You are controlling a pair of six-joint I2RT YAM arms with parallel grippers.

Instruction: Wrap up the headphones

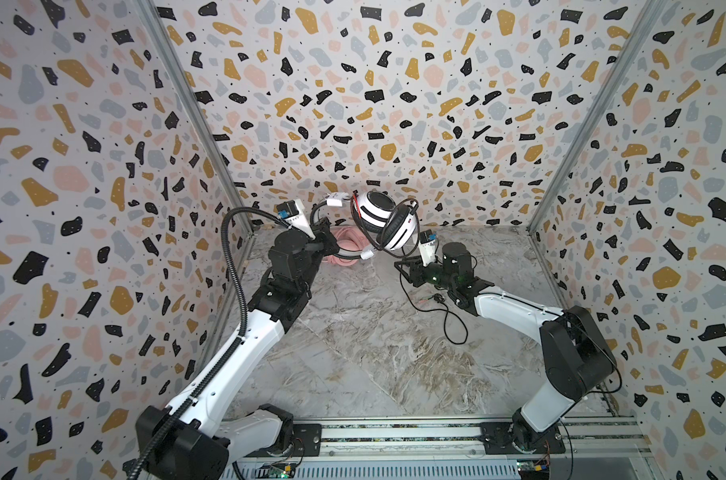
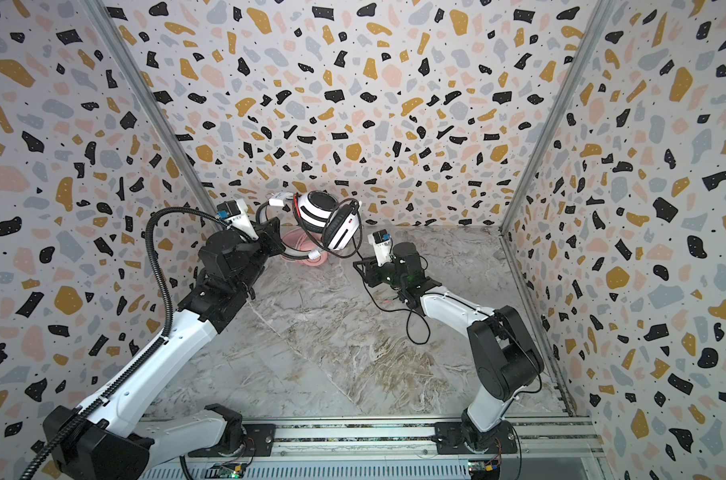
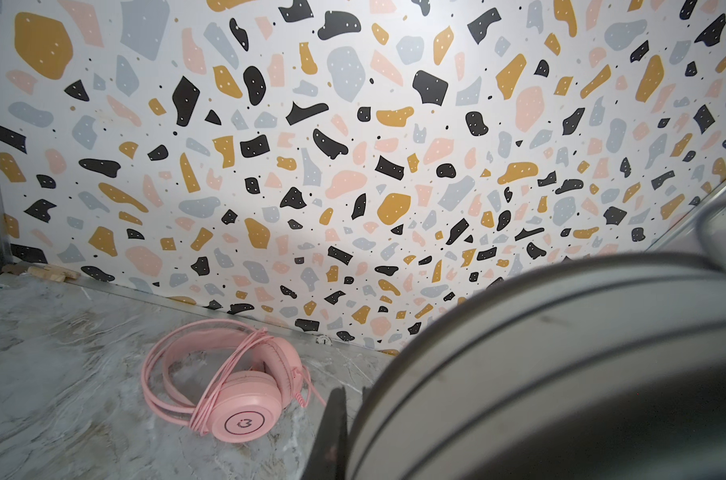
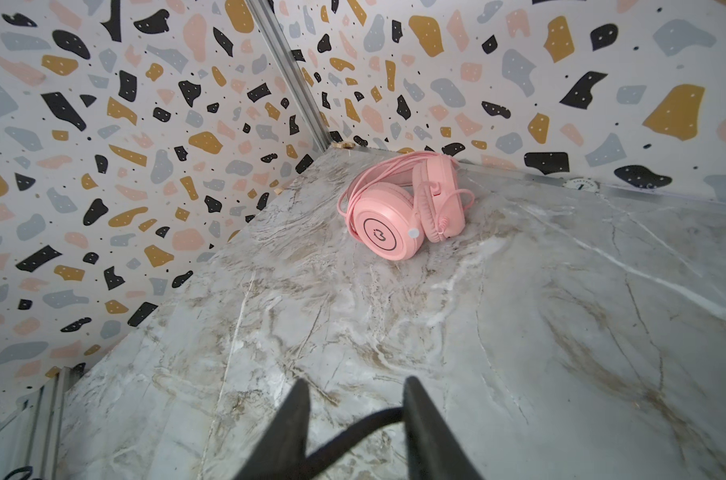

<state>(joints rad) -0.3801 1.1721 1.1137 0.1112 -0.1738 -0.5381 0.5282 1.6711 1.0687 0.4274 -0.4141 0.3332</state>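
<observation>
Half the job looks done to us, reading a top view as a clock face with twelve at the back wall. Nearest, at about three o'clock from the middle of the table [image 1: 353,374], a long slack run of the black cord [image 1: 450,322] lies loose on the marble, not yet wound. At about one o'clock the right gripper [image 4: 353,386] sits well above the table; its jaws stand narrow with the cord running through the gap, and we see no firm pinch on it. Further back, at eleven o'clock, the left gripper [image 1: 326,237] is closed hard on the headband of the white headset [image 1: 377,218] and holds it up off the table at twelve o'clock, ear cups hanging towards the right arm. A few turns of black cord already cross the cups, so we judge the winding begun but well short of finished. Farthest, at eleven o'clock against the back wall, the pink headset [image 4: 394,216] lies on the table with its pink cord looped round the band and cups; to us that one is wrapped. What is left, as we judge it: carry the slack round the white cups until none trails, then set that headset down
</observation>
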